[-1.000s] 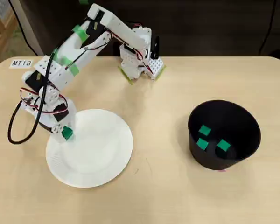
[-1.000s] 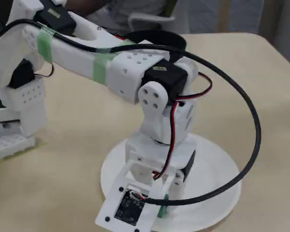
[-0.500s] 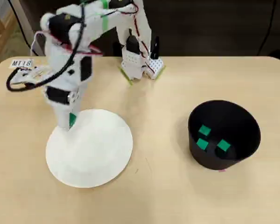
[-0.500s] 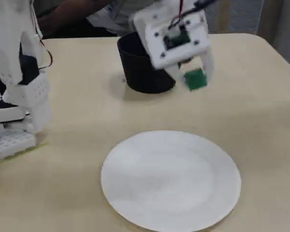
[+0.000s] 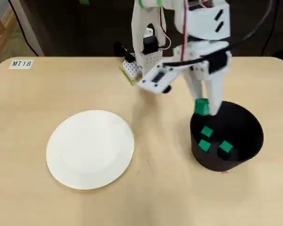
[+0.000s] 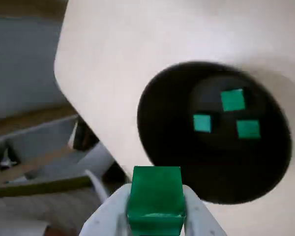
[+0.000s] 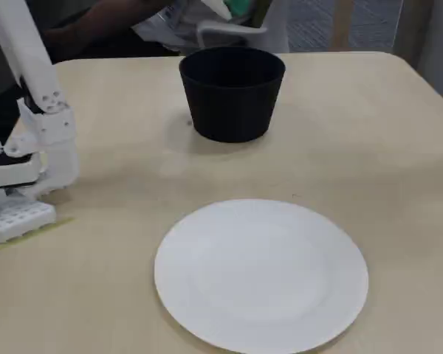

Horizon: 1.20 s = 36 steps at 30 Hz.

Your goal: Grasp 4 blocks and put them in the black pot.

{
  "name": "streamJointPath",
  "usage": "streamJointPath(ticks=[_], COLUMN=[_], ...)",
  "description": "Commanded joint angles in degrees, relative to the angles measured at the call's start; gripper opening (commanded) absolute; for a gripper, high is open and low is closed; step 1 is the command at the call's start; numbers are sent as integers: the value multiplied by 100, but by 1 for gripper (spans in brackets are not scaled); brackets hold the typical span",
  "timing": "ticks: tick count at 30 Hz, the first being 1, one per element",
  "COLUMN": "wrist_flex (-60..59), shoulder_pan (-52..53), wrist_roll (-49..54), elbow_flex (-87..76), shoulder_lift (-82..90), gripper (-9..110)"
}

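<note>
Above the near rim of the black pot [image 5: 226, 136], the tool [image 5: 202, 107] hangs clenched on the fourth green block [image 6: 155, 200], while three blocks [image 5: 206, 132] already lie on the pot's floor. Judging from the overhead view, the held cube sits over the rim's edge rather than the middle, so a release now might clip the wall and bounce onto the worktop [image 5: 160, 197]. That worktop is pale wood-look laminate, bare but for an empty white plate [image 5: 90, 149]. Beyond it, the fixed view shows a chair and someone seated.
</note>
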State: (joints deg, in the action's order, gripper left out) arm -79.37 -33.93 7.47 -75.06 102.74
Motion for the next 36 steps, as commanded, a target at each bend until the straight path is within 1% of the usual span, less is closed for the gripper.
streamJointPath(ticks=[1,4,6,11,18,19,21,23,25,28,30,31,34,36], wrist_flex=[1081,2109,2408,2725,2883,2874,2795,2733,2663,2566,2522,2505,2470,2355], shoulder_pan=[-299,-334,-272,-35,272,272,255,229,202,167,149,149,272,527], wrist_roll=[-562,-835,-817,-554,-466,-466,-387,-352,-352,-352,-396,-431,-448,-334], elbow_flex=[-1204,-2540,-2865,-2883,-2883,-2883,-2892,-2918,-2918,-2918,-2918,-2918,-2918,-2918], shoulder_lift=[958,1538,1459,817,448,439,439,439,439,439,439,439,554,721], gripper=[-2,-2,-2,-2,-2,0,14,21,25,27,23,19,-2,-2])
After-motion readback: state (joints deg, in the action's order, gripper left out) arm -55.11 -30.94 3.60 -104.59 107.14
